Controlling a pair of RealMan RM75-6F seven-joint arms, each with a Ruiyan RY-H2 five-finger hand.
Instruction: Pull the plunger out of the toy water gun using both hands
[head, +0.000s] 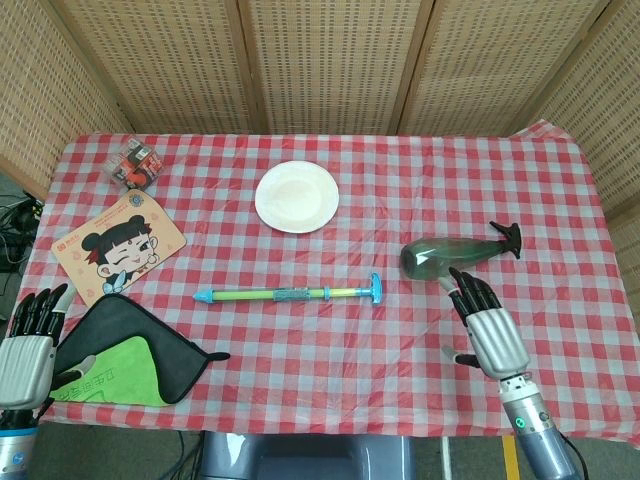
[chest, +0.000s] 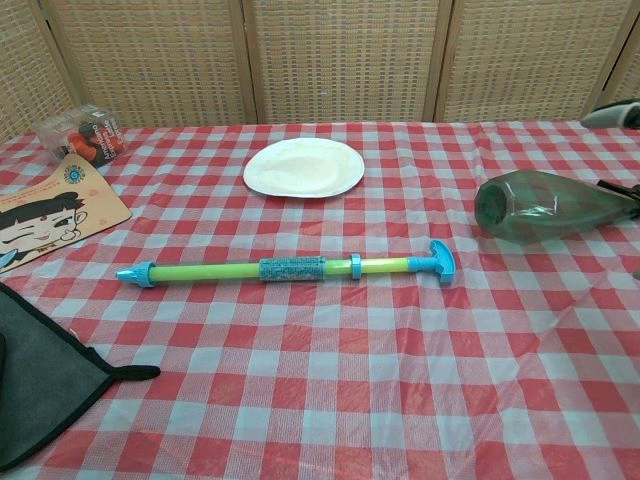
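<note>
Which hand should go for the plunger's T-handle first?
Right. The right hand is open just past the T-handle end of the water gun. The left hand sits at the table's far corner over the dark cloth, nearer the nozzle end.

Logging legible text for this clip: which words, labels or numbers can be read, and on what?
None can be read.
Cartoon board: small marks at its corner, too small to read.
Small packet: printed label, blurred.
Green cloth: faint print, illegible.
</note>
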